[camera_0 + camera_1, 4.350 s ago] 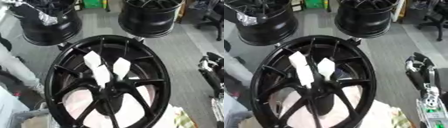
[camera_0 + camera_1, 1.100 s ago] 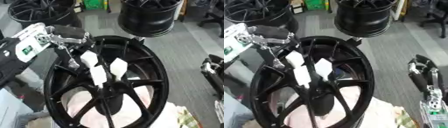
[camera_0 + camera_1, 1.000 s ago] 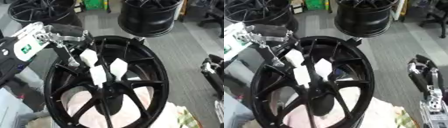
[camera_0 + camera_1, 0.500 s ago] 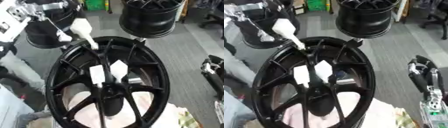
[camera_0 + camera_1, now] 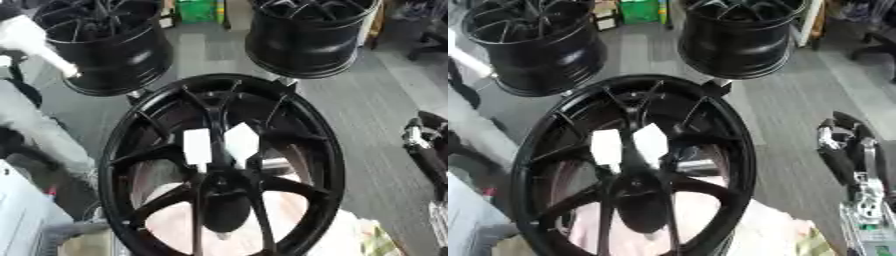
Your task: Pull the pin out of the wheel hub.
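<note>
At centre: black wheel hub point(image 5: 219, 165), two white pins point(image 5: 198, 146) upright between its spokes. Light, rigid, I judge; you grasp the broad upper end. Right hand point(image 5: 846, 155) idle at the right edge, fingers relaxed; left hand at the top-left edge.

Looks like a workshop: black wheel rims point(image 5: 311, 35) on stands, grey floor point(image 5: 367, 100).

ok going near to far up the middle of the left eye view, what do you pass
big black wheel's hub → two white pieces between the spokes → far rim of that wheel → grey floor → green box
</note>
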Controlling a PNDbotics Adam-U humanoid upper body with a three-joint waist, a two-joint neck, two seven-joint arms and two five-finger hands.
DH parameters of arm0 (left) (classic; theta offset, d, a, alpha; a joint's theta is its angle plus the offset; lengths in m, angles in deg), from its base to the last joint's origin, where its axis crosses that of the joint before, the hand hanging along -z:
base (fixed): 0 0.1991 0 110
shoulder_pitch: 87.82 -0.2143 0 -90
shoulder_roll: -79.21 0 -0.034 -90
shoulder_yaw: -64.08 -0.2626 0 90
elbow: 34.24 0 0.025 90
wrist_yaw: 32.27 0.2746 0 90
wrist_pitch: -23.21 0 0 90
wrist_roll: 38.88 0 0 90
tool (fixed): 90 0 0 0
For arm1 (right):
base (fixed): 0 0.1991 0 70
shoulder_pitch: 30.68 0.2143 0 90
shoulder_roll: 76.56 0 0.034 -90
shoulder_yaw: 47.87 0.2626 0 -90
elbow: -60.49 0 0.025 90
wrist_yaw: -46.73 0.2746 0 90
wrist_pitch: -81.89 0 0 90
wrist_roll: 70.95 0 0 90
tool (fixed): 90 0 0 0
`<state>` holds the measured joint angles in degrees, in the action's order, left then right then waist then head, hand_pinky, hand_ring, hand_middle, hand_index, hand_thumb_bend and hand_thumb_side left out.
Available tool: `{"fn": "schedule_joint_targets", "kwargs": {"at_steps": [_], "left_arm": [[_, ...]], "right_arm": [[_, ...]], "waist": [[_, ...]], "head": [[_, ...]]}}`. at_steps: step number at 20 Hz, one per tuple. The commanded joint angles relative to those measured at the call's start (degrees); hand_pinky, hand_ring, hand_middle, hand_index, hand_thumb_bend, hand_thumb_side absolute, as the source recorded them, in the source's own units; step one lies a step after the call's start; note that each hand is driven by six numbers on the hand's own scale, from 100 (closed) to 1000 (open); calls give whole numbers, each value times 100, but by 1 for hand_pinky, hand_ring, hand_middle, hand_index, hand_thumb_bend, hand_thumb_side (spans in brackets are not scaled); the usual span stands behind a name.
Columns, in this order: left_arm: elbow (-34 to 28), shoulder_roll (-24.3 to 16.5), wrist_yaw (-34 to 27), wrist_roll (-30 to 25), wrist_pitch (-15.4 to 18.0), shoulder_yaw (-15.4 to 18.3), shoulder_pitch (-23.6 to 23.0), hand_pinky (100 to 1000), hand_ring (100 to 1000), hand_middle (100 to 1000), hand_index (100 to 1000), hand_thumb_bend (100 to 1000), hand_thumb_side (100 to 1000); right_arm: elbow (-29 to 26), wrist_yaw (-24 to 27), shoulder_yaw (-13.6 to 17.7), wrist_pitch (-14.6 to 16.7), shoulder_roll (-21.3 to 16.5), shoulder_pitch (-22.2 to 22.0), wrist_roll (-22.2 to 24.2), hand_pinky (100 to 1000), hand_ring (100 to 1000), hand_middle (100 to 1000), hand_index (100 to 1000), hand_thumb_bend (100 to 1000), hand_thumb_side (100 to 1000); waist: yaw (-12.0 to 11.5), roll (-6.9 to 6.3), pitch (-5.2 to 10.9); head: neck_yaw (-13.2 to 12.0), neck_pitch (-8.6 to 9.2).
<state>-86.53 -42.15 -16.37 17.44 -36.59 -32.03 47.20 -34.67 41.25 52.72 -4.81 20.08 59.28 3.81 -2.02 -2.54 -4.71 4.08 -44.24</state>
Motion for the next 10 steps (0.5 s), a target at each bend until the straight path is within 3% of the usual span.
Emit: {"fn": "schedule_joint_targets", "kwargs": {"at_steps": [1,2,3,6,8,10], "left_arm": [[348,-308,386,-1751,1785,404,-164,745,659,628,760,287,188],[415,-254,557,-1630,1780,477,-249,761,714,706,814,339,189],[453,-192,776,-1446,1752,546,-320,785,749,760,849,384,310],[507,-15,1565,-668,1545,697,-486,820,796,851,919,498,536],[592,85,2123,-6,1292,778,-598,829,816,879,940,527,587],[679,158,2541,602,1123,838,-710,828,813,876,941,496,585]], "right_arm": [[-45,-50,34,-1,-90,37,-26,568,607,693,803,100,437],[-43,-48,28,-1,-80,42,-20,569,607,693,803,100,437],[-39,-46,20,-1,-68,43,-12,569,607,693,803,100,438],[-30,-43,18,-3,-45,36,0,569,607,693,804,100,439],[-31,-39,35,-8,-42,30,-17,569,607,692,803,100,438],[-35,-37,52,-13,-37,32,-36,568,607,692,804,100,438]], "waist": [[-26,12,74],[-33,22,75],[-34,36,77],[-17,84,74],[1,115,65],[11,129,55]], "head": [[37,12],[30,12],[28,12],[36,12],[32,12],[28,12]]}}
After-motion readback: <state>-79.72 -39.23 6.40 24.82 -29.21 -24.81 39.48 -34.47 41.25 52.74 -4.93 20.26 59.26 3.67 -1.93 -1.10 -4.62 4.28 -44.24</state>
